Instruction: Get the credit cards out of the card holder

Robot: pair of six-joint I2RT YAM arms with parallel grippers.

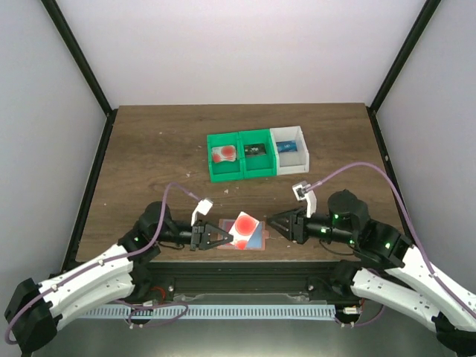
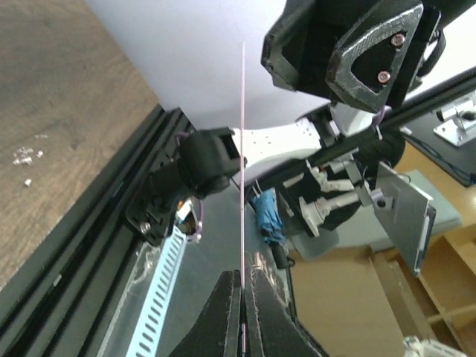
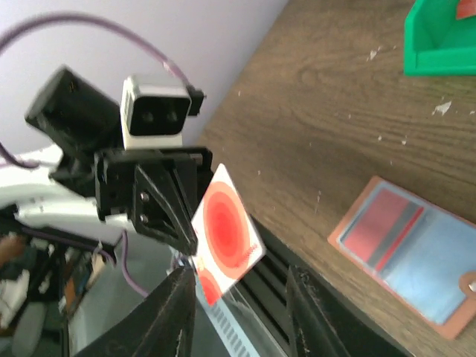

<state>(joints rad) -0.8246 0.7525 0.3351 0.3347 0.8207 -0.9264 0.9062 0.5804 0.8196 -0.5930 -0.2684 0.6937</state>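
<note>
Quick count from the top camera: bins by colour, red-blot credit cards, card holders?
Green bins: 2
White bin: 1
Red-blot credit cards: 2
Card holder: 1
Total: 6

Lab robot cell: white enclosure walls (image 1: pixel 223 44), black frame (image 1: pixel 79 56), wooden table (image 1: pixel 156 141).
</note>
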